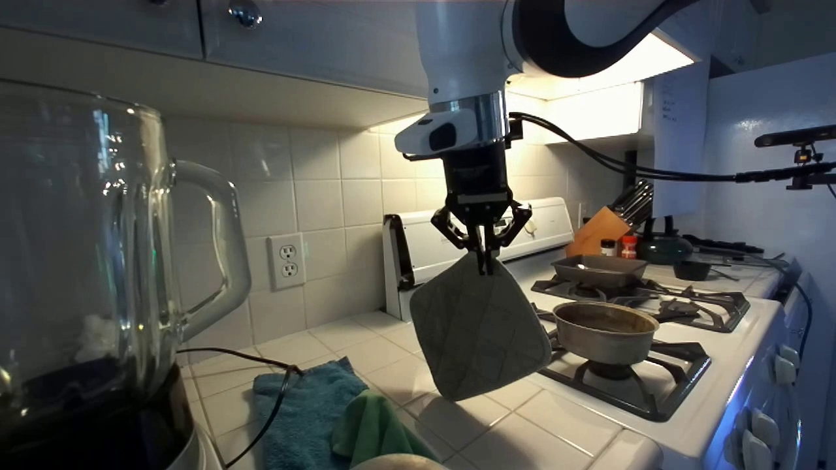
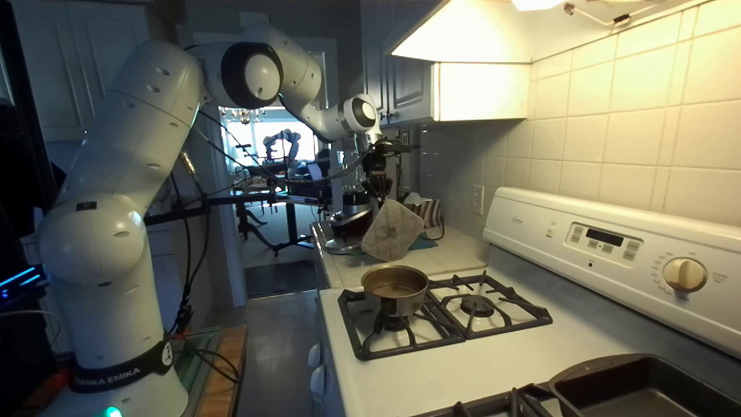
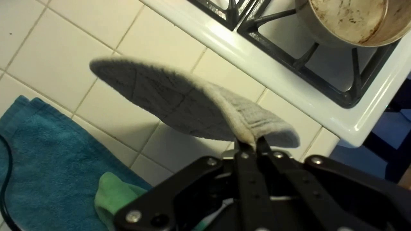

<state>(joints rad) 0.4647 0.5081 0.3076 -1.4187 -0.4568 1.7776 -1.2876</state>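
Note:
A grey quilted square pot holder (image 1: 480, 339) hangs by one edge from my gripper (image 1: 485, 264), whose fingers are shut on it. In the wrist view the pinched cloth of the pot holder (image 3: 186, 109) folds between the fingertips of the gripper (image 3: 252, 144) and flares out to both sides. It is held above the tiled counter (image 3: 54, 48), beside the stove, and casts a shadow there. Its lighter, quilted face shows on the pot holder (image 2: 395, 231) in an exterior view. The saucepan (image 2: 396, 292) sits on the closest burner, apart from the cloth.
A blue towel (image 1: 307, 401) and a green cloth (image 1: 369, 424) lie on the counter, with a black cord across the towel. A glass blender jug (image 1: 85, 248) stands close by. Burner grates (image 2: 405, 341) and a dark baking pan (image 2: 642, 385) occupy the stove. Cabinets hang above.

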